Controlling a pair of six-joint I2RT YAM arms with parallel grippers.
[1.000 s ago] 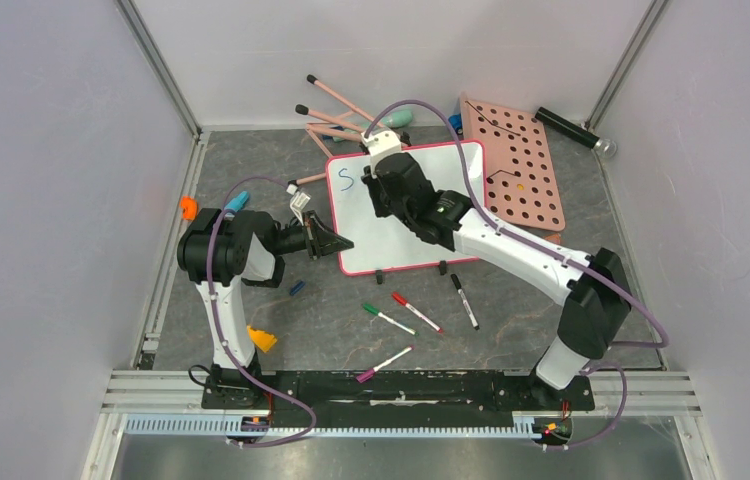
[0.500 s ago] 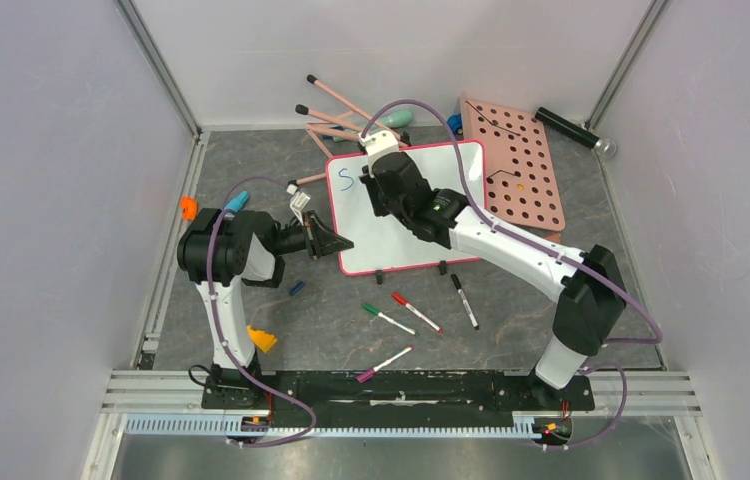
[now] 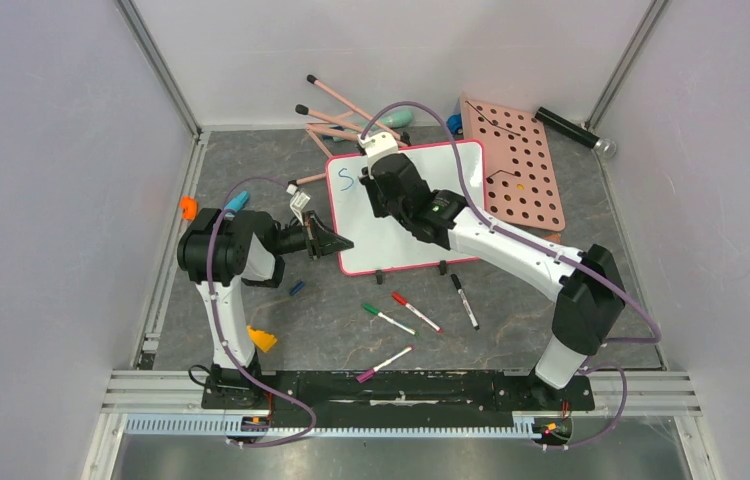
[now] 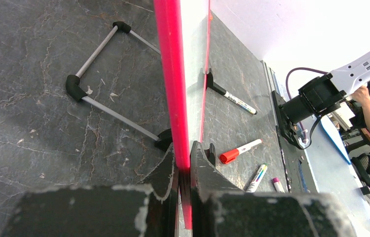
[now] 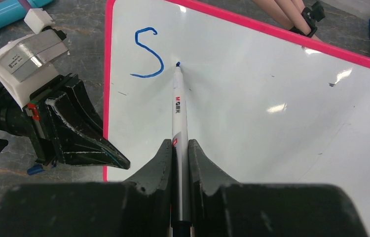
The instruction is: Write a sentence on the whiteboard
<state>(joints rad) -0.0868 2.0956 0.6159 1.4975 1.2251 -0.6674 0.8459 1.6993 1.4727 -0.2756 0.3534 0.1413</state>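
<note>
Whiteboard [image 3: 396,245] sits near the back of the grey table [image 3: 251,160], with the pink pegboard [image 3: 521,175] just beside it on the right. The left claw [image 4: 183,153] is pinched tight on the board's red rim at its left edge. The right claw [image 5: 179,145] is squeezed on a white marker [image 5: 178,103], and its blue tip touches the board just right of the S. The sentence [image 5: 148,54] is only one blue S, in the top left corner. Four loose pens [image 3: 416,312] lie in front of the board.
</note>
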